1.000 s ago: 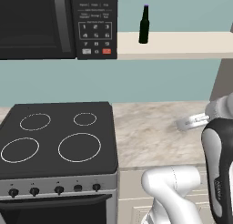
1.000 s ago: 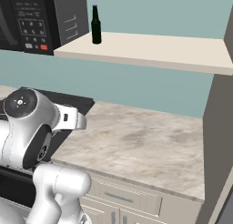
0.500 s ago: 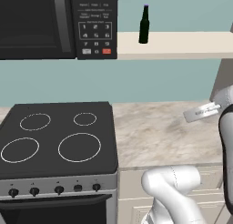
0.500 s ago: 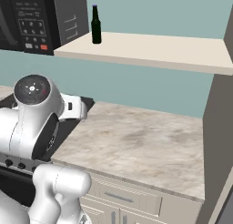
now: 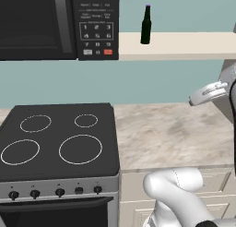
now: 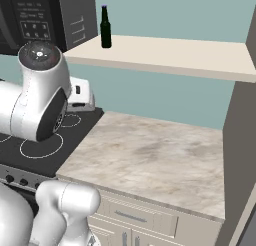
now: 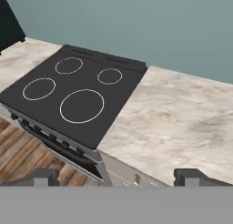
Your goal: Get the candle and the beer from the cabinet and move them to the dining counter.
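Beer waiting on the cabinet shelf, open gripper looking down over the stove

The beer (image 5: 146,25) is standing upright near the left end of the cabinet (image 5: 184,44), just beside the black microwave (image 5: 60,24) and well apart from the arm. The gripper (image 7: 117,176) is hanging released, its two fingertips (image 7: 42,176) spread wide with nothing between them, facing down at the black stove (image 7: 77,98) with its four ring burners and the marbled worktop (image 7: 177,123) joined to it. From the right base camera the bottle is sitting at the shelf's near-left corner, above the arm's big white joint, and the worktop below is lying bare
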You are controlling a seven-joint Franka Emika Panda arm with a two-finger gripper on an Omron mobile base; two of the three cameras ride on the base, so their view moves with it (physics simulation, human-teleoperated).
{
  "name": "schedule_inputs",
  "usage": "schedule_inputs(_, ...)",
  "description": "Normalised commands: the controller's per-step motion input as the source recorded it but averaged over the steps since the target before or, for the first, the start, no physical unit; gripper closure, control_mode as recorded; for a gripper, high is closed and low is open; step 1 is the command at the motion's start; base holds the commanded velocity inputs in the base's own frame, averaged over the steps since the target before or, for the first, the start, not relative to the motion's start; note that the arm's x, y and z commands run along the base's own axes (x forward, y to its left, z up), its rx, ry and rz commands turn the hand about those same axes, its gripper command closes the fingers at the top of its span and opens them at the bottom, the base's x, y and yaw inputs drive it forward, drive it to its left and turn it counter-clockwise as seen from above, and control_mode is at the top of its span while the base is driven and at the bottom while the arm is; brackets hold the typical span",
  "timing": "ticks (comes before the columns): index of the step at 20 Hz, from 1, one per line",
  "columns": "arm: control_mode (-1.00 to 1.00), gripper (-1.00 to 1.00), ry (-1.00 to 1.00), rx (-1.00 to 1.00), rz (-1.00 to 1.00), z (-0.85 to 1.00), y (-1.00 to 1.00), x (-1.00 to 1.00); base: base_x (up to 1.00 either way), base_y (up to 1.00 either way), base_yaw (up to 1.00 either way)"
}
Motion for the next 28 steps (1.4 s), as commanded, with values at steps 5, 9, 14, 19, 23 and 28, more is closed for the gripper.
schedule_inputs(5,-1.0,-1.0,-0.1,0.01,0.2,0.22,-0.01,0.1,0.0,0.0,0.0)
schedule_inputs(9,-1.0,-1.0,-0.11,0.01,0.22,0.3,0.04,0.15,0.0,0.0,0.0)
schedule_inputs(14,-1.0,-1.0,0.0,0.0,0.08,0.36,0.01,0.23,0.0,0.0,0.0)
schedule_inputs(19,-1.0,-1.0,-0.04,0.03,-0.01,0.24,0.0,0.28,0.0,0.0,0.0)
schedule_inputs(23,-1.0,-1.0,-0.17,0.12,-0.09,0.1,0.0,0.23,0.0,0.0,0.0)
schedule_inputs(28,-1.0,-1.0,-0.29,0.2,-0.15,-0.04,0.0,0.14,0.0,0.0,0.0)
